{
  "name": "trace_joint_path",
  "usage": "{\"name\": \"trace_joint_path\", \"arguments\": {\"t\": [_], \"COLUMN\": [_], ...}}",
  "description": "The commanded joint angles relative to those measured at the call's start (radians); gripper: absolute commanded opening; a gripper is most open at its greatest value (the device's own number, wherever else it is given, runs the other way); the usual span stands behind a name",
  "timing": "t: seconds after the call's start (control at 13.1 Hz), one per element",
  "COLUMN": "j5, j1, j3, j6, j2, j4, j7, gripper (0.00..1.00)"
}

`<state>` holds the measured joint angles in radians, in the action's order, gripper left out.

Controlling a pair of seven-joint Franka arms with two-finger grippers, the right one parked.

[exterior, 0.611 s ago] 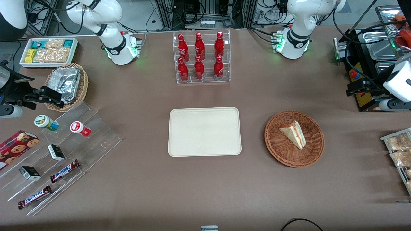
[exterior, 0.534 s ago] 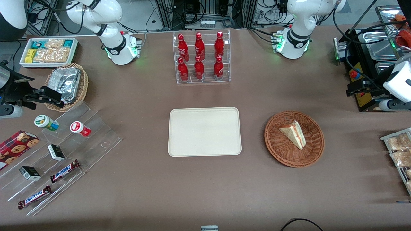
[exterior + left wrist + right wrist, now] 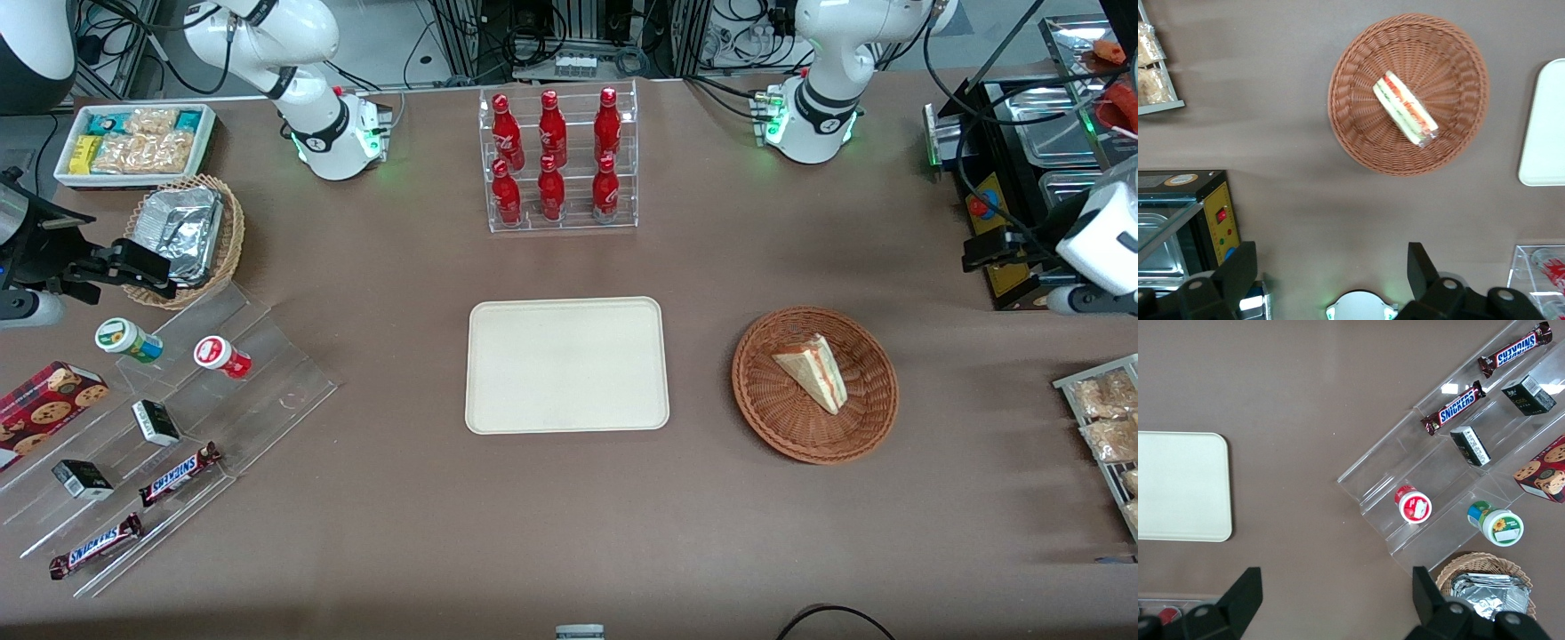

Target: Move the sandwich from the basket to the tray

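Black fingers [image 3: 1238, 273] of the gripper [image 3: 1331, 277] stand wide apart with nothing between them, seen in the wrist view above bare brown tablecloth [image 3: 1271, 100]. In the front view the gripper [image 3: 996, 249] hangs at the working arm's end of the table, over the edge of a black appliance [image 3: 1005, 258] with a yellow panel, farther from the camera than the basket [image 3: 765, 400] and well apart from it.

The sandwich [image 3: 813, 372] lies in the basket, roughly at its middle, touching the wicker and nothing else. Its layered cut side, red-pink and yellowish, shows plainly in the wrist view [image 3: 1405, 108]; the basket's woven rim [image 3: 1338, 113] rings it all round.

The tray [image 3: 498, 409] sits flat beside the basket, toward the parked arm's end, with a strip of cloth between the 2. Nothing lies on it.

Farther from the camera than the tray stands a clear rack [image 3: 562, 160] with 6 red bottles in 2 rows of 3. At the parked arm's end are a clear stepped stand [image 3: 267, 373] with 2 Snickers bars [image 3: 178, 474], a tan basket with foil [image 3: 187, 236] and a white bin of snacks [image 3: 133, 142]. A wire rack of packets [image 3: 1102, 418] lies at the working arm's end.
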<state>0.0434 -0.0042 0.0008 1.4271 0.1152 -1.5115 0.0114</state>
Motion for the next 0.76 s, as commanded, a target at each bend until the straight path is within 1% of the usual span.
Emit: {"name": "trace_joint_path", "arguments": {"t": [0.0, 0.23, 0.38, 0.53, 0.69], "j5": [0.024, 0.020, 0.018, 0.004, -0.046], "j1": [-0.016, -0.037, -0.065, -0.072, -0.072], "j3": [0.001, -0.001, -0.002, -0.002, -0.002], "j6": [0.082, 0.246, 0.314, 0.392, 0.499], "j2": [0.035, 0.029, 0.043, 0.044, 0.044], "j4": [-0.019, -0.151, -0.202, -0.286, -0.360], "j7": [-0.045, -0.163, -0.340, -0.460, -0.595], "gripper": [0.99, 0.99, 0.99, 0.99, 0.99]}}
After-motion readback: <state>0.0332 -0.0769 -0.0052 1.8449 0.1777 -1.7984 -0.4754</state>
